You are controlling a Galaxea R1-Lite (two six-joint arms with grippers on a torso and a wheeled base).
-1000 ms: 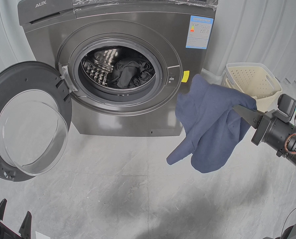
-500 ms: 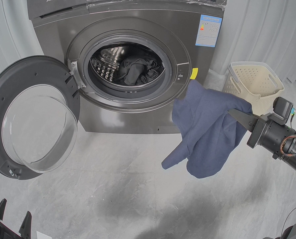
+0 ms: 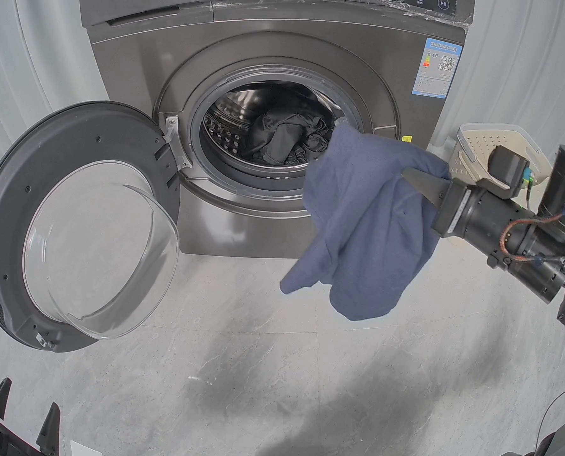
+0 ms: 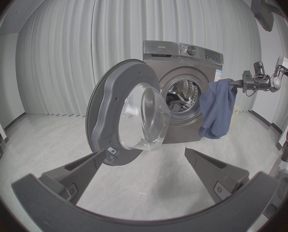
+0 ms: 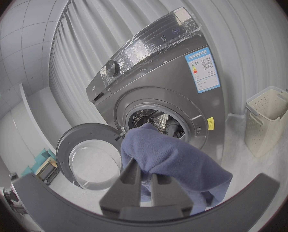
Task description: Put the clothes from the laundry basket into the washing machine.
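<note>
A blue garment (image 3: 364, 223) hangs in the air from my right gripper (image 3: 415, 180), which is shut on its upper edge, just right of the drum opening. The wrist views show the same blue garment (image 5: 173, 158) (image 4: 218, 108) draped over the closed fingers (image 5: 131, 181). The grey washing machine (image 3: 282, 39) stands with its round door (image 3: 80, 223) swung open to the left. Dark clothes (image 3: 285, 137) lie inside the drum. The cream laundry basket (image 3: 494, 144) stands right of the machine, partly behind my right arm. My left gripper (image 3: 23, 413) is low at the bottom left, open, holding nothing.
Pale curtains (image 3: 535, 52) hang behind and beside the machine. Grey tiled floor (image 3: 244, 362) spreads open in front of it. The open door takes up the space to the left of the drum.
The camera has shifted, so the machine sits further right in the picture. My right gripper has carried the blue garment left, from beside the basket to the drum's right rim.
</note>
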